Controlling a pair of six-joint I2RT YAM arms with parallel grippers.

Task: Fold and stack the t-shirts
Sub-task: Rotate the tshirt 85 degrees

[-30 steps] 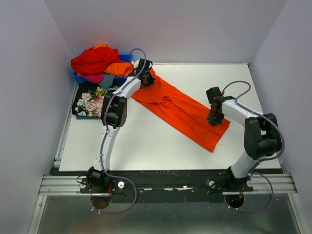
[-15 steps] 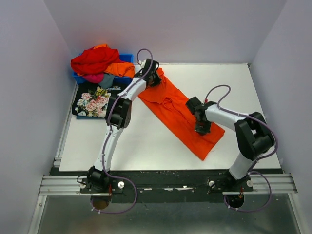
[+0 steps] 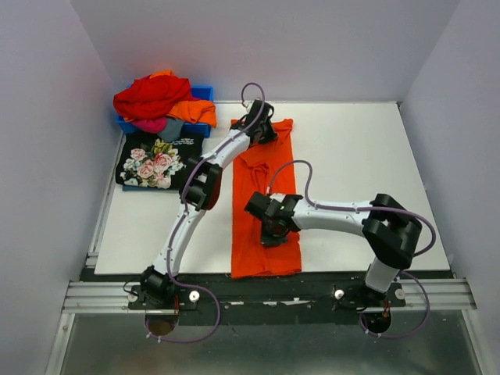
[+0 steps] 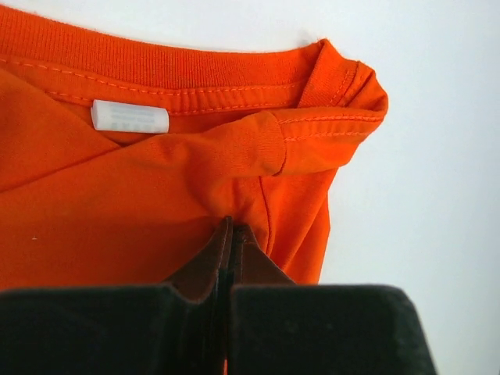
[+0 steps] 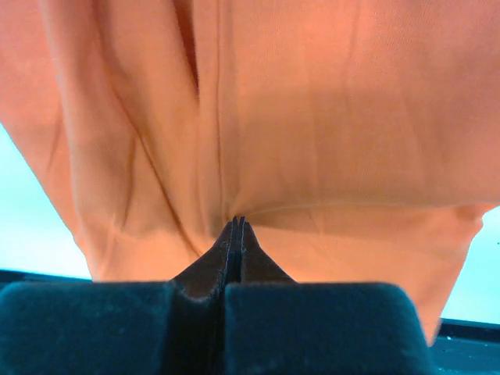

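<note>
A plain bright orange t-shirt [image 3: 248, 234], folded into a long strip, lies lengthwise from the table's far middle to its near edge. My left gripper [image 3: 262, 131] is shut on its collar end; the left wrist view shows the tips [image 4: 232, 226] pinching orange cloth [image 4: 117, 203] below the white neck label [image 4: 129, 116]. My right gripper [image 3: 272, 226] is shut on the strip's lower half, the cloth [image 5: 328, 117] puckering at its tips [image 5: 237, 221]. A black t-shirt with pink roses [image 3: 152, 162] lies folded at the left. Red, orange, pink and grey t-shirts [image 3: 152, 98] are heaped behind it.
The heap sits in a blue bin [image 3: 205, 92] at the far left corner. The white table [image 3: 375, 156] is enclosed by grey walls on three sides. A metal rail [image 3: 266, 293] with both arm bases runs along the near edge.
The orange shirt swung from a diagonal lie to straight front-to-back. My right gripper dragged its end left and toward the near edge, while my left gripper shifted the collar end right.
</note>
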